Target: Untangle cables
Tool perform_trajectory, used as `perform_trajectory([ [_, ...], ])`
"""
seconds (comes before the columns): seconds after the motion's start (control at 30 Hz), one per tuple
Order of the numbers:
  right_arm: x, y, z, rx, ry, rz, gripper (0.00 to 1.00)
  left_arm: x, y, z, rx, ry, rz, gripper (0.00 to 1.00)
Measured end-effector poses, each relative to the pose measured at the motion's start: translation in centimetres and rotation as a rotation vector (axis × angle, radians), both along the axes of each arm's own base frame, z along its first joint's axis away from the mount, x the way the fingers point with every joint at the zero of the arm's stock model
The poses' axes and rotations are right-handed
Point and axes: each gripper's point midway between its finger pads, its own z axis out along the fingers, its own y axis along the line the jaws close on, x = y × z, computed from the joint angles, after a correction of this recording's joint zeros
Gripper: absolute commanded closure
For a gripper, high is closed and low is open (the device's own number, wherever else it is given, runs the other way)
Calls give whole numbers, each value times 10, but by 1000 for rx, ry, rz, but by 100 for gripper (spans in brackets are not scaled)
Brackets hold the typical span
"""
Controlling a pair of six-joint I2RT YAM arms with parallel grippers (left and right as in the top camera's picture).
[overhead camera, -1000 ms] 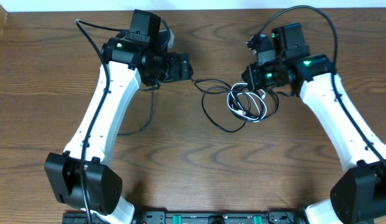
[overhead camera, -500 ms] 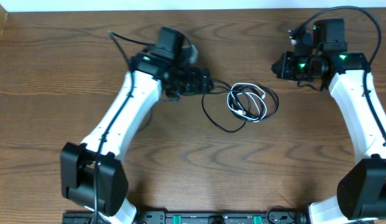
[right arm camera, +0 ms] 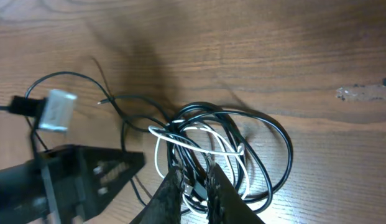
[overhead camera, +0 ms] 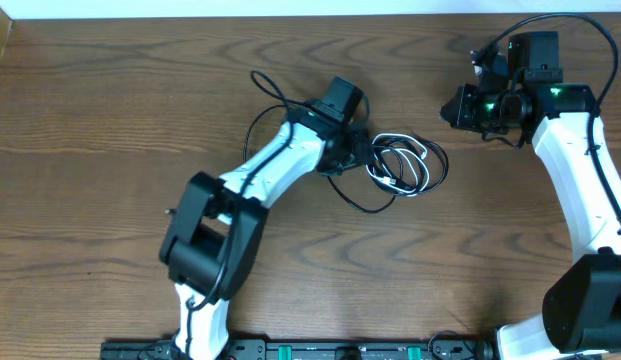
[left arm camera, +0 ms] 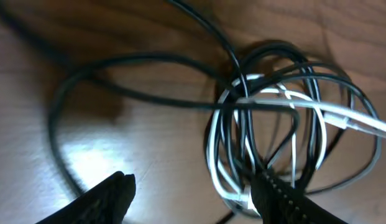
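Observation:
The cables (overhead camera: 408,165) lie in one tangled coil at the table's middle: black loops wound with a white cord (overhead camera: 400,139), and a black strand (overhead camera: 342,192) trailing toward the front left. My left gripper (overhead camera: 362,152) sits at the coil's left edge. In the left wrist view it (left arm camera: 193,180) is open, its right finger (left arm camera: 280,199) overlapping the lower left of the coil (left arm camera: 273,96), with wood and the coil's left edge between the fingers. My right gripper (overhead camera: 458,106) hangs apart at the back right. From there it (right arm camera: 191,168) looks at the coil (right arm camera: 286,149), fingers nearly together and holding nothing.
The left arm's own thick black cable (overhead camera: 258,118) loops behind its wrist. The table's back edge (overhead camera: 290,14) meets a white wall. A black bar (overhead camera: 340,350) runs along the front edge. The left arm's head (right arm camera: 74,180) shows in the right wrist view.
The left arm swung right to the coil's left edge and its jaws narrowed. The right gripper left the coil for the back right and parted slightly. The coil stayed put.

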Motion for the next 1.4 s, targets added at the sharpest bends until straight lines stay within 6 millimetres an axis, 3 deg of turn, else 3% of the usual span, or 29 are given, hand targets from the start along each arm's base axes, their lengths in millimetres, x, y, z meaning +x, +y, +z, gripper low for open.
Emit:
perform_trajectory([
  [0.23, -1, -3, -2, -19, 9, -9, 88, -12, -23, -20, 15, -3, -67, 53],
  [0.57, -1, -4, -3, -23, 10, -11, 88, -13, -22, -28, 33, -3, -86, 64],
  [0.7, -1, -4, -3, -23, 10, -11, 87, -10, -19, -29, 55, -20, -83, 81],
  [0.73, -2, -4, -3, -23, 11, -11, 87, -10, -18, -29, 59, -22, -78, 92],
  [1.07, -2, -4, -3, -24, 12, -12, 85, -5, -9, -24, 123, -102, -191, 93],
  [1.17, -2, -4, -3, -23, 12, -11, 84, -4, 1, 12, 125, -158, -213, 93],
  [1.23, -2, -4, -3, -23, 11, -11, 84, -3, 7, 73, 84, -267, -206, 92],
  [1.4, -1, -3, -2, -23, 6, -2, 83, -19, 18, 179, -12, -471, -195, 92],
])
